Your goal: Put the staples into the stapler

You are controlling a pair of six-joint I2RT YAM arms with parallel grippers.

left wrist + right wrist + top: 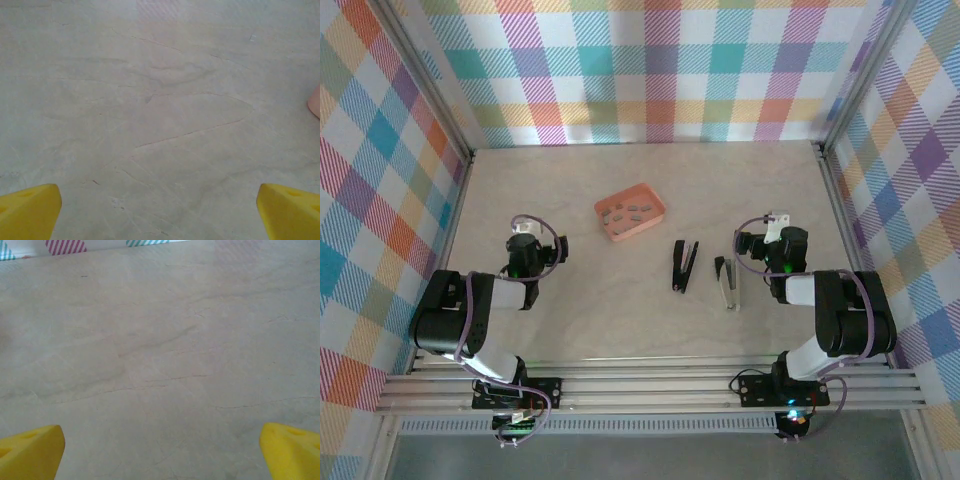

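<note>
Your left gripper [160, 210] and right gripper [162, 452] hang with jaws wide apart. The staples [633, 211] lie in the orange tray [638, 228], far centre. Nearer, the black stapler [683, 266] lies left of a second stapler [725, 283].

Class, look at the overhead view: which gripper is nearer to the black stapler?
Right. The right gripper is just to the right of the black stapler; the left gripper is much farther off on its left.
</note>
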